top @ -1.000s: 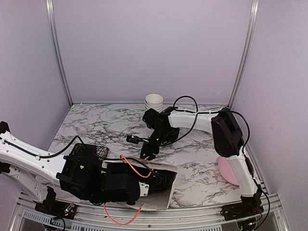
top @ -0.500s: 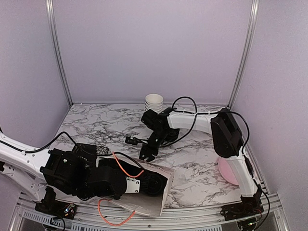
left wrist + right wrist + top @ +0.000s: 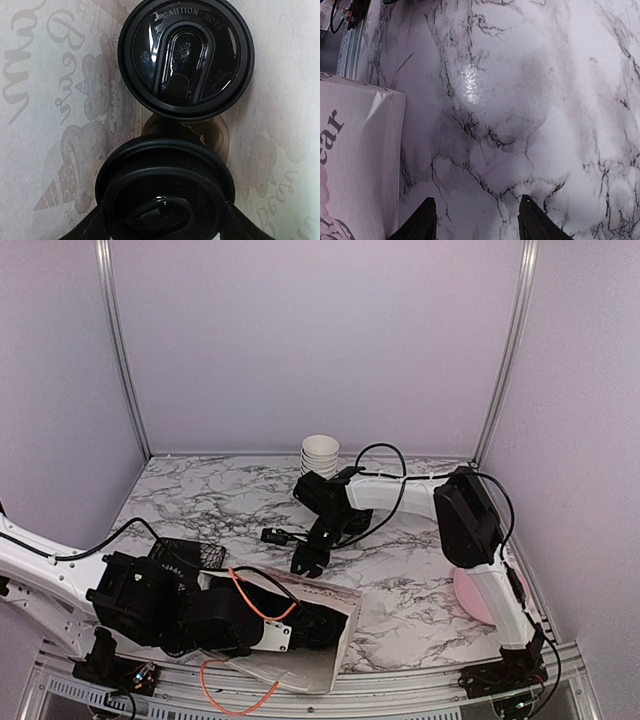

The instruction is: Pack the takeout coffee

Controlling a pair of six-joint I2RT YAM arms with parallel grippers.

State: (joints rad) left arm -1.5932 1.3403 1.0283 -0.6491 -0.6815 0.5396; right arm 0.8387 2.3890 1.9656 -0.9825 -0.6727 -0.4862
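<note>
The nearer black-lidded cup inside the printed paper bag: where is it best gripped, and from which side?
Probably across the nearer black-lidded cup just below its round lid, coming lid-end first through the mouth of the printed paper bag. The second black-lidded cup sits close beyond it and bag paper surrounds both, so only the lid end is free. The left gripper clasps it that way.

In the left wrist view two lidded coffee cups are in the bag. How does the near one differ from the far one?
The near cup is held between the fingers of the left gripper; the far cup stands free. The far cup's lid shows whole, its lettering readable; the near cup's lid is cut by the frame edge. Both have black lids.
</note>
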